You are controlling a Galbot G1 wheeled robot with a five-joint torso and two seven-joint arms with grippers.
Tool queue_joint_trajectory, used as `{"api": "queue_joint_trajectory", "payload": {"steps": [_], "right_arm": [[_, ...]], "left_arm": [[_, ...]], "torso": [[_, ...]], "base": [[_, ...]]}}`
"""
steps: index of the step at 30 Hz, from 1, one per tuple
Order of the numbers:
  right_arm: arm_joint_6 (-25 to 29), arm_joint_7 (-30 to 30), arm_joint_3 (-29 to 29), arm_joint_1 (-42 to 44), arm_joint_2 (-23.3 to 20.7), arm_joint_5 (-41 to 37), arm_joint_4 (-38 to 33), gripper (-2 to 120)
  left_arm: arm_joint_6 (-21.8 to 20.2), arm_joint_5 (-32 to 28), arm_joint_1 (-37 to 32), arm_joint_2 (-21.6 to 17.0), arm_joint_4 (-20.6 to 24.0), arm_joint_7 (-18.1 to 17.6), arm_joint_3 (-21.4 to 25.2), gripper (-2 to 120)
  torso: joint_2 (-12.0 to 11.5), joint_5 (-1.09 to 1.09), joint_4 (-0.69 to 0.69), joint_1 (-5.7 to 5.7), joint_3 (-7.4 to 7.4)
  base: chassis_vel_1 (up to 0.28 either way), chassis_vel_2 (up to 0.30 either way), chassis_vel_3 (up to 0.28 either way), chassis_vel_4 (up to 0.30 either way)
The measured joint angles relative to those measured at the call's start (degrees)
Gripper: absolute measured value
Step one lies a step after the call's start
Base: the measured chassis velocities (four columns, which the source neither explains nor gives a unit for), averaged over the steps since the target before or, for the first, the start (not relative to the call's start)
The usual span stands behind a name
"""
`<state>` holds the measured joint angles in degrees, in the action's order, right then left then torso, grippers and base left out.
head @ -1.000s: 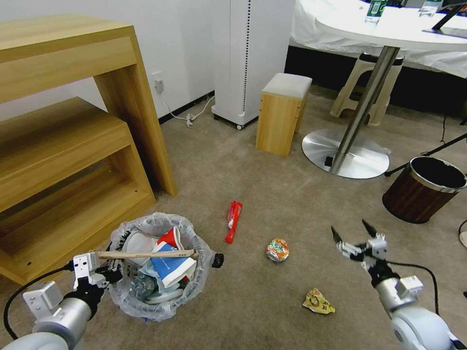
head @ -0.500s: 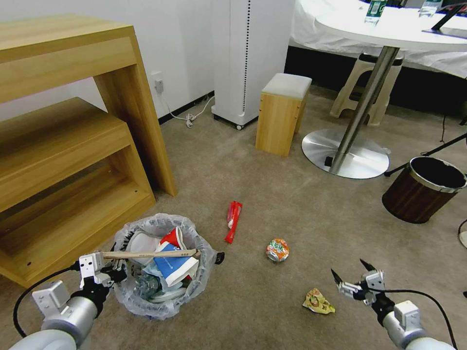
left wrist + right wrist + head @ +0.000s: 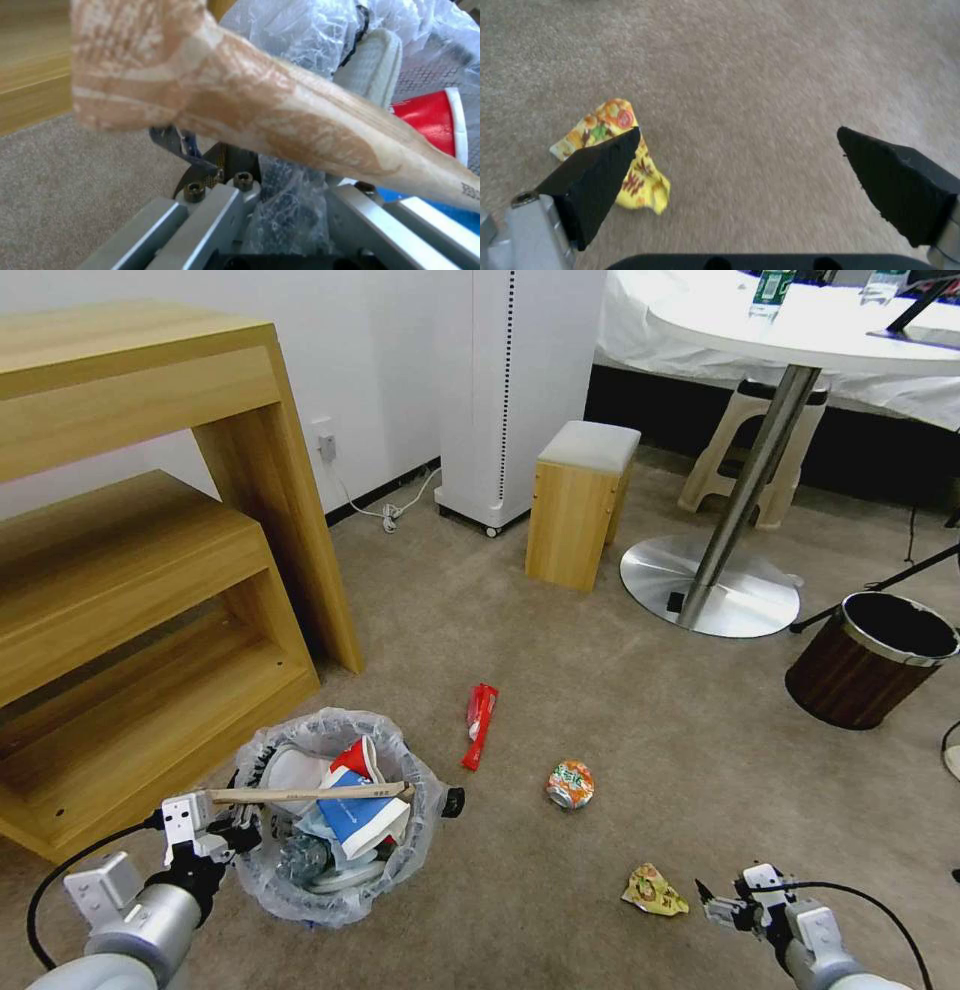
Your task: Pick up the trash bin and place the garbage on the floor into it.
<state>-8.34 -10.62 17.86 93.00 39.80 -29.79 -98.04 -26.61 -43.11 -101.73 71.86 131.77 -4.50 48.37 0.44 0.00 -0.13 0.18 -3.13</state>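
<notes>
Both arms are silver-grey cylinders with black cables looping off them. The left gripper [image 3: 225,830] has a white block; the right gripper [image 3: 740,150] has black wedge fingertips [image 3: 605,165] on bolted metal.

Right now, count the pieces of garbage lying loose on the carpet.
3: a red wrapper right of the trash bin, a crushed can farther right, a yellow wrapper beside the right gripper. More may be hidden.

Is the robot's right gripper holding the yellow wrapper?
No, the right gripper is open above the floor, and the yellow wrapper lies on the carpet beside one finger, not between them.
</notes>
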Motion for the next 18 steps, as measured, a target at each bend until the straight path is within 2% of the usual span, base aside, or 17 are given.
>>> {"api": "queue_joint_trajectory", "payload": {"steps": [2,9,18], "right_arm": [[1.26,1.76,-3.48,-3.45,0.1,0.36,3.38,100],[4.86,6.03,-9.47,-8.77,0.53,1.06,8.99,100],[9.39,8.12,-14.33,-13.07,0.91,1.77,14.55,99]], "left_arm": [[0.0,0.03,-0.06,0.24,0.0,0.0,0.0,1],[0.04,0.73,-0.38,1.2,0.02,0.06,-0.19,1],[0.05,1.42,-0.34,2.35,0.01,0.06,-0.38,1]], "torso": [[0.0,0.0,-0.01,0.0,0.0],[0.0,0.0,-0.01,0.0,0.0],[0.0,0.0,-0.01,0.0,0.0]], "base": [[0.0,0.0,0.0,0.0],[0.0,0.0,0.0,0.0],[0.0,0.0,0.0,0.0]]}}
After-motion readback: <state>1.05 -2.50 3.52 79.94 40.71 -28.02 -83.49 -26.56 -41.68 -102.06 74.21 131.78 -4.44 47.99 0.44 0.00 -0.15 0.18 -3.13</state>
